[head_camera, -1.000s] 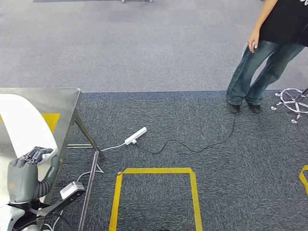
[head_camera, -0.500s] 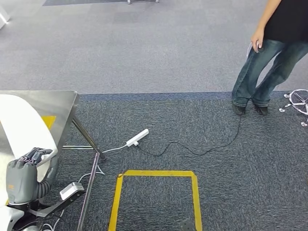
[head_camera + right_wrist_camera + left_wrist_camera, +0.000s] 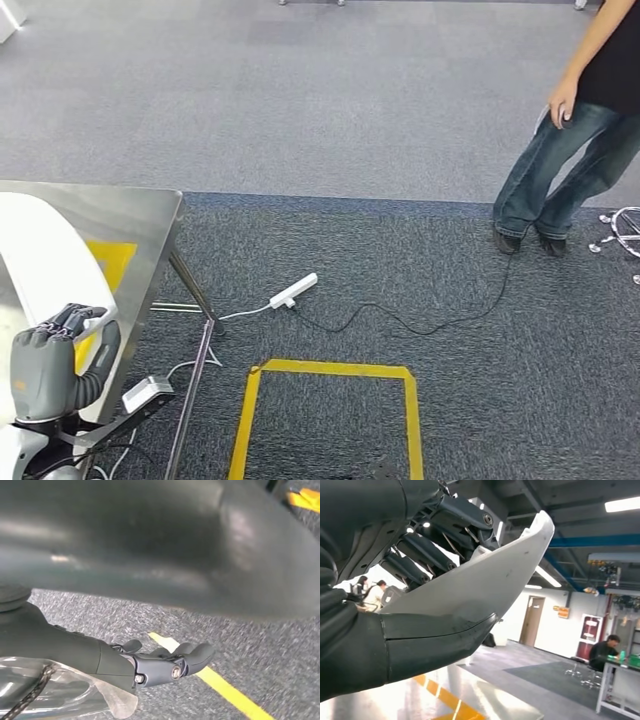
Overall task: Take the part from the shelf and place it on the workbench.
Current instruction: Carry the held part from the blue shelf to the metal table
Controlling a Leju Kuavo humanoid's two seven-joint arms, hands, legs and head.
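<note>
A white curved part (image 3: 39,262) is held by my left hand (image 3: 51,368) at the lower left of the head view. It hangs above the steel workbench (image 3: 145,218), which has a yellow mark (image 3: 115,262) on its top. In the left wrist view my left hand (image 3: 376,645) grips the white part (image 3: 490,580), thumb under it and dark fingers over it. My right hand (image 3: 166,662) hangs beside my body over the carpet, fingers loosely stretched out with nothing in them.
A person in jeans (image 3: 573,170) stands at the far right beside a chair base (image 3: 626,228). On the dark carpet lie a white power strip (image 3: 294,290) with its black cable and a yellow tape square (image 3: 332,372). The bench legs (image 3: 192,290) slant down near the strip.
The whole picture has shifted a little to the right, so the camera has moved. The person stands about where they were. My left hand still holds the white part.
</note>
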